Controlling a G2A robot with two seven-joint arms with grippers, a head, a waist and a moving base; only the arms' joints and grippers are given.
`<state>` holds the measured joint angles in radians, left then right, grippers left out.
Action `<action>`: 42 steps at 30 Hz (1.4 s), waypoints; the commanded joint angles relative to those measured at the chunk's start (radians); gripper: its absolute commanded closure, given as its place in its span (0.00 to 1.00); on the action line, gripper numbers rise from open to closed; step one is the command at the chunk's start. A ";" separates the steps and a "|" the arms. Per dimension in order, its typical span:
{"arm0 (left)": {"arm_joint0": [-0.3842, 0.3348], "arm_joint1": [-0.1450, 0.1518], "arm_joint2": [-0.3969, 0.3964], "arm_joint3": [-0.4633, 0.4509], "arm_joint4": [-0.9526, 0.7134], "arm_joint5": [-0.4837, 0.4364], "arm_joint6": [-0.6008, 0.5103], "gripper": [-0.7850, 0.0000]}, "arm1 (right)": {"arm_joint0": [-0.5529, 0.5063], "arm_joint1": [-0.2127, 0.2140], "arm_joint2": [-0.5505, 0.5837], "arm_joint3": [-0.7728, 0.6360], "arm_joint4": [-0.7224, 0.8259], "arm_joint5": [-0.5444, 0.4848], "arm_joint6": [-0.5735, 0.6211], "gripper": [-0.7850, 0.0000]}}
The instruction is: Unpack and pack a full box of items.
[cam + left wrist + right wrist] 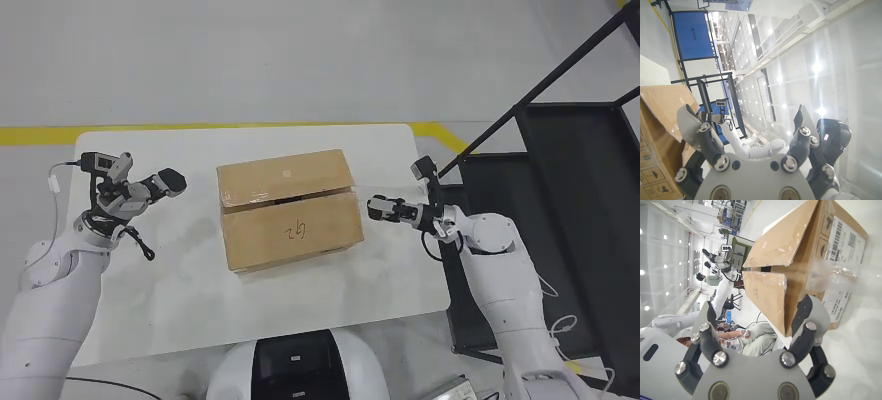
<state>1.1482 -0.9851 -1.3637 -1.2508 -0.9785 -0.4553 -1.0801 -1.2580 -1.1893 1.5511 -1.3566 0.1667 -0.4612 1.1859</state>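
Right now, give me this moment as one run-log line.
box: on table, flaps down | left gripper: open, apart from box | right gripper: open, close to box end

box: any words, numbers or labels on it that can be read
"29" or similar, handwritten on a top flap of the box; second character unsure.
Shipping label on its side: print too small to read.
Handling symbols beside it: no legible words.

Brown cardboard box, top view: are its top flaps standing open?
No, the brown cardboard box has both flaps folded down, meeting at a narrow seam.
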 commanded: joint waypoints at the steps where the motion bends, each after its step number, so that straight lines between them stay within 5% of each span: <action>1: 0.000 0.000 0.000 0.000 0.000 0.000 0.000 0.00 | 0.000 0.000 0.000 -0.001 0.000 0.000 0.001 0.00; 22: 0.000 0.000 0.000 0.000 0.000 0.000 0.000 0.00 | 0.061 0.002 -0.077 0.042 -0.054 0.003 -0.072 0.00; 33: 0.000 0.000 0.000 0.000 0.000 0.000 0.000 0.00 | 0.069 0.013 -0.124 0.020 0.166 -0.035 0.138 0.00; 42: 0.000 0.000 0.000 0.000 0.000 0.000 0.000 0.00 | 0.005 0.066 -0.179 -0.207 0.229 0.063 0.236 0.00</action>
<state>1.1482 -0.9851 -1.3637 -1.2508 -0.9785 -0.4553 -1.0801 -1.2422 -1.1332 1.3913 -1.5236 0.4076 -0.4174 1.4030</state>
